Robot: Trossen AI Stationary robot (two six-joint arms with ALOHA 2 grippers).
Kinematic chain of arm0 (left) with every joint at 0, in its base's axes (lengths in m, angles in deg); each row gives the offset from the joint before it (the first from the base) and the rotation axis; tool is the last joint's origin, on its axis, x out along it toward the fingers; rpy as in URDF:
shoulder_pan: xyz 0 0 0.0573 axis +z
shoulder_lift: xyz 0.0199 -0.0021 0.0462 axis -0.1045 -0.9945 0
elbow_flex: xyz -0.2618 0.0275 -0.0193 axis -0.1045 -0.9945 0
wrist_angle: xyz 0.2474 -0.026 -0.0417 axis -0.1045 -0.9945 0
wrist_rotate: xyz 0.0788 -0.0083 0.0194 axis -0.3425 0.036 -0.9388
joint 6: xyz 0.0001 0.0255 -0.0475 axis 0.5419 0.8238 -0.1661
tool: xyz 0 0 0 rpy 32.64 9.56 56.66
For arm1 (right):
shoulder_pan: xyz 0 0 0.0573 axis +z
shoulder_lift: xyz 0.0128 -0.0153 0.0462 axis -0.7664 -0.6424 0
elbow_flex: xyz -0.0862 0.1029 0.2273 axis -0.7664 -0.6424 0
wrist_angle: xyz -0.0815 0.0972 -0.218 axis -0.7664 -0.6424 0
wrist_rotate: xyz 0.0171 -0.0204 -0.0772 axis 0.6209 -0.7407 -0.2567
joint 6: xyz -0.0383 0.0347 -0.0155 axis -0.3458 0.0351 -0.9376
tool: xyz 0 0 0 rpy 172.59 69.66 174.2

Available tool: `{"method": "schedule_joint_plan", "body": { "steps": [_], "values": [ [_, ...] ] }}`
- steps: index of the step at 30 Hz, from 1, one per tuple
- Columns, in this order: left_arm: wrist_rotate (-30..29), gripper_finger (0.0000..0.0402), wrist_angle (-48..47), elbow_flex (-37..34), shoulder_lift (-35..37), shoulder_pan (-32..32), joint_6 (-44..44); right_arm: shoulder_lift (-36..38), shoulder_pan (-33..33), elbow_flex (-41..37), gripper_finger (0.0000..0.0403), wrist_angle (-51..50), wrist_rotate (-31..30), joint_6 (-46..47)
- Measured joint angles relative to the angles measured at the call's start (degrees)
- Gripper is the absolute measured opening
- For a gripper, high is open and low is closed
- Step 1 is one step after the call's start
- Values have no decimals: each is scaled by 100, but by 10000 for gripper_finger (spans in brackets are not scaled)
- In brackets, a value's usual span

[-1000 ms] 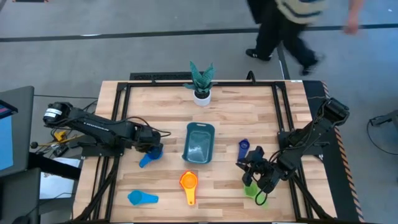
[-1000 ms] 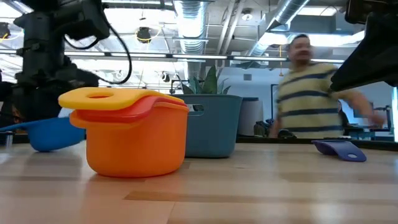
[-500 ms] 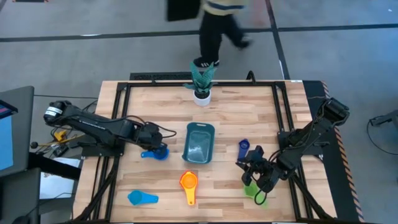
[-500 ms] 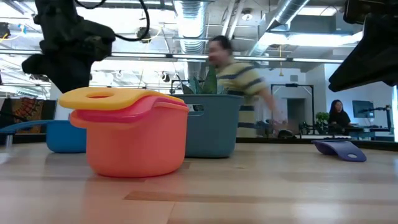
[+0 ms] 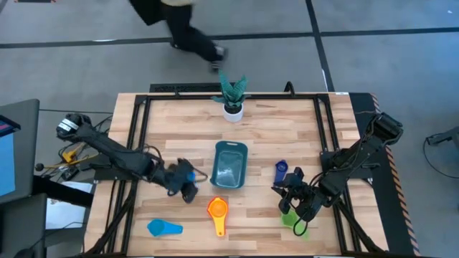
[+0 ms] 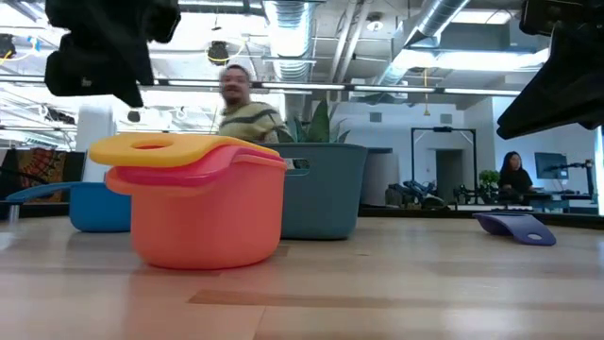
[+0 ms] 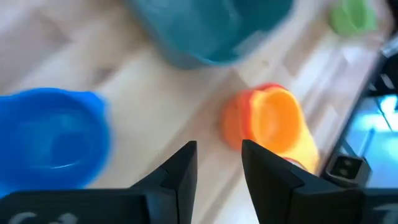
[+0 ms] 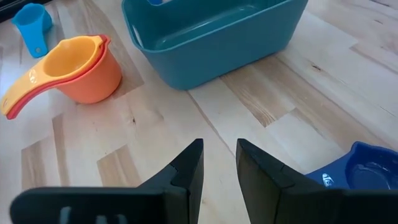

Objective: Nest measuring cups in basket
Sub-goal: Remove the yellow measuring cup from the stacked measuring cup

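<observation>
The basket [image 5: 229, 165] sits mid-tabletop, empty. Left of it, the left pincer [image 5: 188, 188] hovers slightly open, holding nothing, beside a blue cup [image 7: 53, 140]. The orange stack [image 5: 217, 210] lies before the basket. Right of the basket, the right pincer [image 5: 290, 198] hangs slightly parted, empty.

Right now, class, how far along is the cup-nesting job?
Done: yellow, red and orange cups nested, but on the table. In hand: nothing; the left tool is open beside the blue cup. Left: every cup goes into the basket, which looks empty.

Teal basket [image 5: 229, 165] mid-table, seemingly empty, cups [image 5: 217, 210] scattered around
</observation>
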Motion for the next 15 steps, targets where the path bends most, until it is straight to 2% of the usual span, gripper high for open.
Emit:
{"method": "schedule_joint_plan", "body": {
  "steps": [7,11,15],
  "values": [
    [-8,114,1420,34,-886,-334,669,2,-74,0,119,37,6,0],
    [65,114,1397,444,-1301,-372,1050,2,-72,0,119,57,13,0],
    [-31,114,719,1108,-1607,-370,1360,2,-72,0,119,83,26,0]
  ]
}}
